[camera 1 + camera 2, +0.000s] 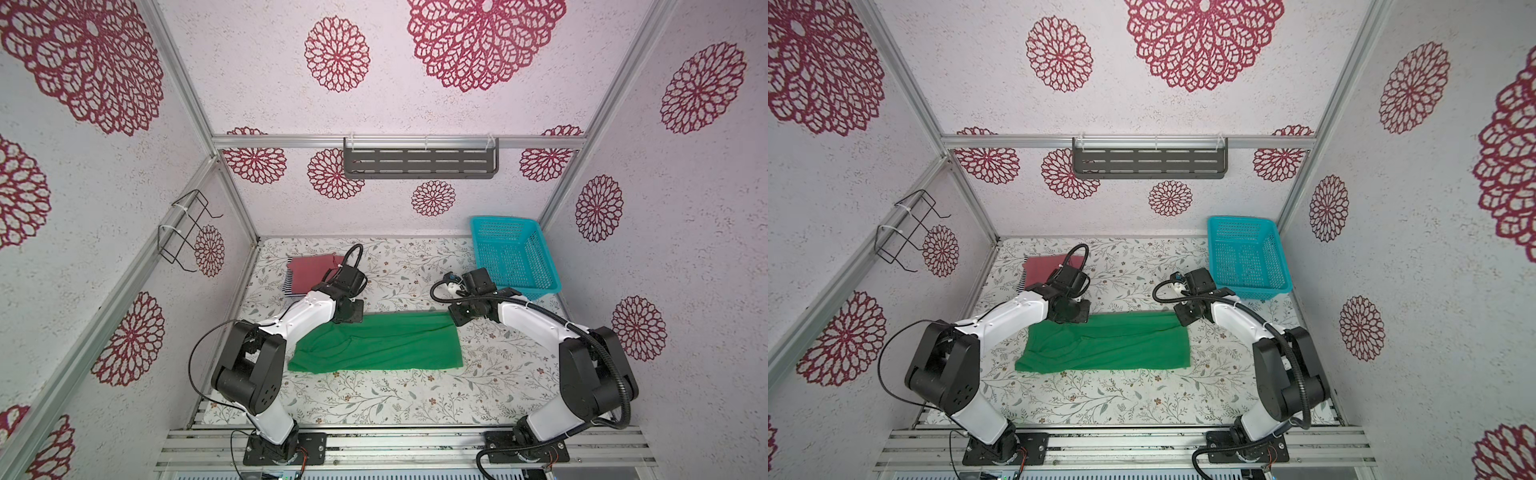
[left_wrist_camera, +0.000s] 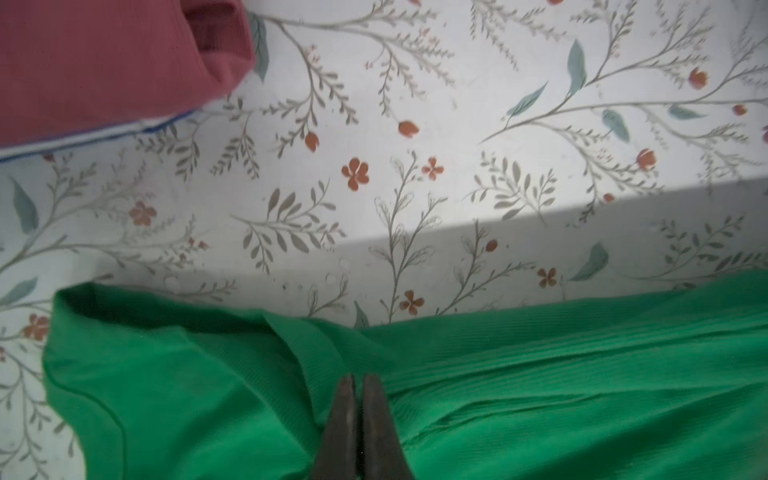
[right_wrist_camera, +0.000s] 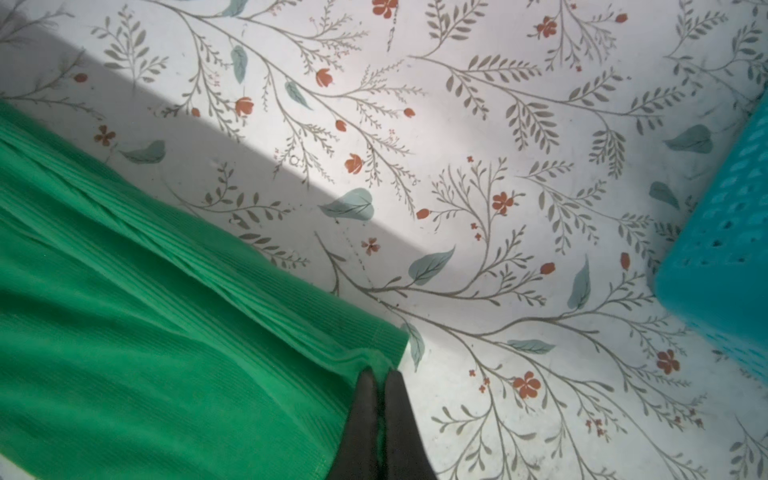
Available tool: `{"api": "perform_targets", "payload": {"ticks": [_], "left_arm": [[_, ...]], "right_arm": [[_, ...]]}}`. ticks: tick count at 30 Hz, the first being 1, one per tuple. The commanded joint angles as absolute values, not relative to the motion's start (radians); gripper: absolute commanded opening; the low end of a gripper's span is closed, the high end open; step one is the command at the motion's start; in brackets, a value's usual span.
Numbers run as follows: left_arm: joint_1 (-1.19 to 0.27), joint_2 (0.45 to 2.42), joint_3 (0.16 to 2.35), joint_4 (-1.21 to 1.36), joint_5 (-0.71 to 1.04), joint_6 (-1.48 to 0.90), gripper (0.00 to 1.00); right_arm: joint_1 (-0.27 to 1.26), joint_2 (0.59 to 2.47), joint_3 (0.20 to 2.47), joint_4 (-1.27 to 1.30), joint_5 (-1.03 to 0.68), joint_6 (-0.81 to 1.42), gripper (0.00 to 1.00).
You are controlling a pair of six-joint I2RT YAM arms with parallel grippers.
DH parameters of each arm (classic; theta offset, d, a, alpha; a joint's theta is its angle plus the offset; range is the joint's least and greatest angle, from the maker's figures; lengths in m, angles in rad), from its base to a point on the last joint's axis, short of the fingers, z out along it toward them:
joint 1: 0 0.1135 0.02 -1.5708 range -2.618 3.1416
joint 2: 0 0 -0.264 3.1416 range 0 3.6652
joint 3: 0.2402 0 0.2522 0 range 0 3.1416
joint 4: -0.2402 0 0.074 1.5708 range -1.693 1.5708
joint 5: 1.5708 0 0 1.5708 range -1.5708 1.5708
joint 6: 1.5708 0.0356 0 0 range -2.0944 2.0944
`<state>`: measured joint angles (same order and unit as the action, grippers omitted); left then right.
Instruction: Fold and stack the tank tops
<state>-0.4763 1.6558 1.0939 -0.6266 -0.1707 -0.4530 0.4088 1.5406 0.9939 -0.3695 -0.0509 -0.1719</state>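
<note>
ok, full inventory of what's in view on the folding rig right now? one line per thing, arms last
bright green cloth tank top: 1, green, folded into a long strip, table centre.
dusty red-pink cloth tank top: 1, red-pink, folded, far left of table, on top of the striped one.
navy-and-white striped cloth tank top: 1, navy/white, under the red-pink one, only edges show.
teal plastic mesh basket: 1, teal, far right corner of table.
grey slotted wall shelf: 1, dark grey, back wall.
black wire rack: 1, black, left wall.
floral-print table: 1, white with leaves and red flowers.
left gripper: 1, dark, shut, tips on the green top near its far edge; pinch not clear.
right gripper: 1, dark, shut on the green top's far corner.
</note>
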Motion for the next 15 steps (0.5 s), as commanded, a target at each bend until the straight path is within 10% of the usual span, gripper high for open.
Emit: {"api": "perform_targets", "payload": {"ticks": [1, 12, 15], "left_arm": [[-0.526, 1.569, 1.014, -0.613, -0.258, -0.619, 0.00], [-0.666, 1.393, 0.687, -0.483, -0.309, -0.994, 0.00], [-0.670, 1.360, 0.647, -0.482, -0.310, -1.047, 0.43]], "right_arm": [[0.445, 1.446, 0.943, -0.373, 0.017, -0.156, 0.00], [0.495, 1.219, 0.653, -0.292, 0.007, 0.061, 0.01], [0.504, 1.146, 0.628, -0.306, 0.021, 0.087, 0.38]]}}
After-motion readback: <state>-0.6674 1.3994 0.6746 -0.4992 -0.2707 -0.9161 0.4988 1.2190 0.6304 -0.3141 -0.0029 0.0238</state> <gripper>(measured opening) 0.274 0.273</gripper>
